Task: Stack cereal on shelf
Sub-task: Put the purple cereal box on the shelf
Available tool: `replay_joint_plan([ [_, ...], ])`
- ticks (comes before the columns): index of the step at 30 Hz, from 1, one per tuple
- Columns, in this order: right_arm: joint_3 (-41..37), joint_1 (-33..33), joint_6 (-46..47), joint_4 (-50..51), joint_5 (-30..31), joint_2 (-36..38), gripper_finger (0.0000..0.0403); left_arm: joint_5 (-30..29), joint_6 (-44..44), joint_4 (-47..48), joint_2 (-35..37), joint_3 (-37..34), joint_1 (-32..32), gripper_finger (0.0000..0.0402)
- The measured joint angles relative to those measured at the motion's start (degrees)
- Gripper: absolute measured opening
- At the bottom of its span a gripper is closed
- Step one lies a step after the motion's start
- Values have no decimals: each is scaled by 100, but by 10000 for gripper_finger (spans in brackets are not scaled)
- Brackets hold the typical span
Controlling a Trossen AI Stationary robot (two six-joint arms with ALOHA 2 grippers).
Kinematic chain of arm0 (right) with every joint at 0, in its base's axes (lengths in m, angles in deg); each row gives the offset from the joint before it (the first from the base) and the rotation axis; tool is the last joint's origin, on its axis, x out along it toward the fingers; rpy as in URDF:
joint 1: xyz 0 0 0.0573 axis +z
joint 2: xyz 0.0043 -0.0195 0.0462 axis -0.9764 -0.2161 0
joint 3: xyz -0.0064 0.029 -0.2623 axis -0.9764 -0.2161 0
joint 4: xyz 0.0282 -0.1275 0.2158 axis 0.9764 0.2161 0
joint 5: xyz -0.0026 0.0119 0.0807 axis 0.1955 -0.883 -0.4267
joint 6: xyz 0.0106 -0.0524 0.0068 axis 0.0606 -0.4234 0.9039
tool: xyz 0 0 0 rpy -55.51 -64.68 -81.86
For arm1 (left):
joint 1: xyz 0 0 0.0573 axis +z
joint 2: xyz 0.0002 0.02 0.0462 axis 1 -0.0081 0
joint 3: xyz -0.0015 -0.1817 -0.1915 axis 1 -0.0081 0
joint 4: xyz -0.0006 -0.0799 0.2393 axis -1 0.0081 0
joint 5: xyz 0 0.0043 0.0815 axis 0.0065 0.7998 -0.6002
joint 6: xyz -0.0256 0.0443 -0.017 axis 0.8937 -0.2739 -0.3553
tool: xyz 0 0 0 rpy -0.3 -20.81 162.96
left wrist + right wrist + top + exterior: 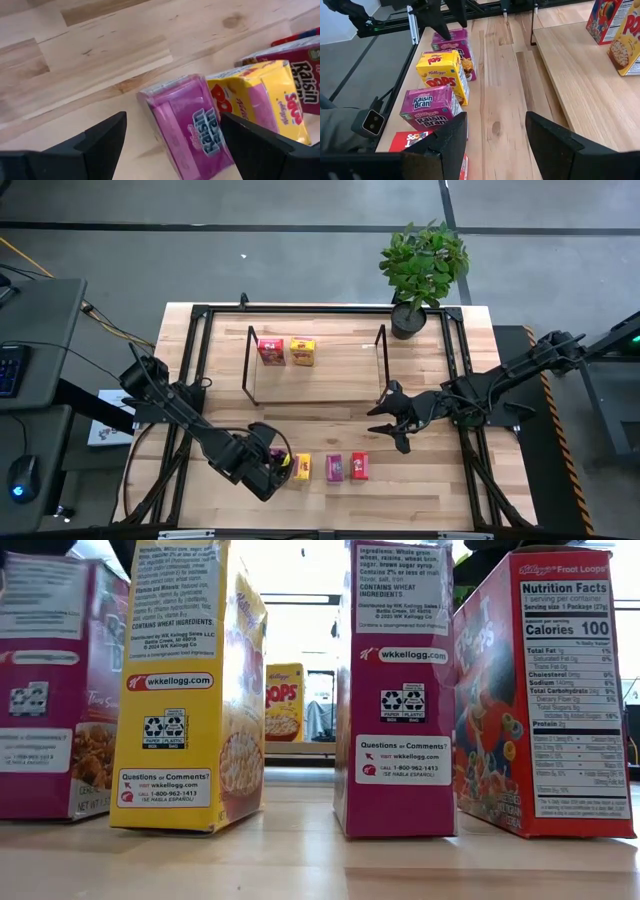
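Note:
Four cereal boxes stand in a row near the table's front edge: magenta (277,456), yellow (301,467), magenta (335,468) and red (359,467). My left gripper (172,135) is open above the leftmost magenta box (190,125), one finger on either side of it and not touching. On the shelf (340,370), a red box (270,351) and a yellow box (302,352) stand on its board near the left end. My right gripper (392,420) hangs open to the right of the shelf's near edge, holding nothing.
A potted plant (420,270) stands at the table's far right corner. Black wire frames (382,355) close the shelf's two ends. Bare board runs to the right of the two boxes on the shelf (580,65).

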Motion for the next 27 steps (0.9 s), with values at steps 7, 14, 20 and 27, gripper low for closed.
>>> replay_joint_plan([
  [7, -2, 0, -99, -2, 13, 0, 195, -119, 49, -283, 4, -196, 2, 314],
  [14, -2, 0, -101, -2, 267, 0, 195, -228, -10, -589, 9, -331, 4, 314],
  [20, -2, -2, -101, -4, 275, 0, 195, -291, -316, -646, 9, -333, 6, 314],
  [27, -2, -2, -101, -6, 275, 0, 195, -277, -659, -637, 28, -336, 5, 314],
])
